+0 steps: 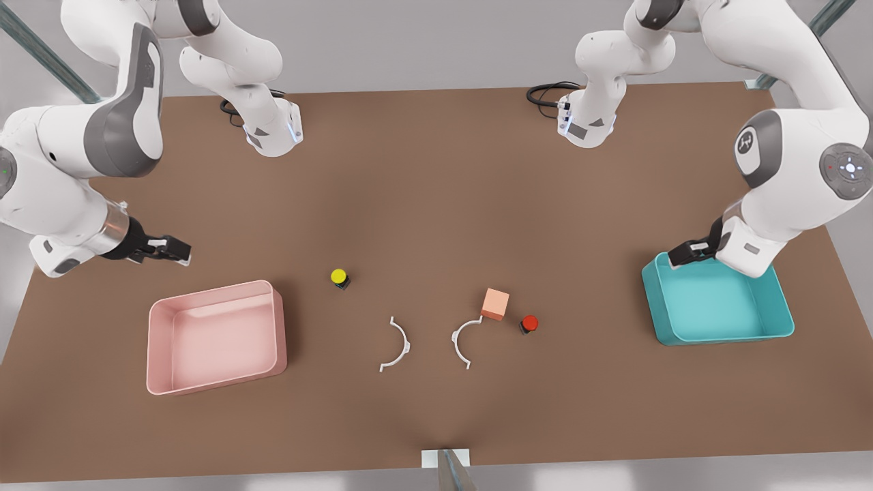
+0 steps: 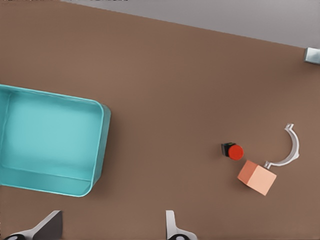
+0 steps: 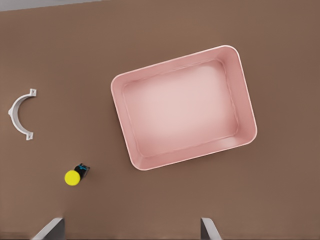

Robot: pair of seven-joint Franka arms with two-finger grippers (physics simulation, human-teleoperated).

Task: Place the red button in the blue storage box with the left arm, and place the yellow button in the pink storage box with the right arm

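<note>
A: Where do the two buttons sit on the brown table (image 1: pixel 436 191)?

B: The tiny red button (image 1: pixel 529 323), a round red cap on a small black base, rests near the table's middle, just beside an orange-pink cube (image 1: pixel 495 304). The cube touches the tip of a thin white curved clip (image 1: pixel 464 338); a second white curved clip (image 1: pixel 397 344) lies apart from the first. The tiny yellow button (image 1: pixel 339 277), same build with a yellow cap, stands between the clips and the shallow pale pink plastic storage box (image 1: pixel 161 337).

A: And the boxes?

B: Both hold nothing. The pink one is toward the table's edge on the front view's left; the shallow teal-blue plastic storage box (image 1: pixel 784 317) is toward the opposite edge.

A: The grippers?

B: The left gripper (image 1: pixel 687 254) hangs over the blue box's far corner, fingers (image 2: pixel 172 226) spread wide, nothing between them. The right gripper (image 1: pixel 172 249) hovers near the pink box's far side, fingers (image 3: pixel 209 230) likewise parted and bare.
</note>
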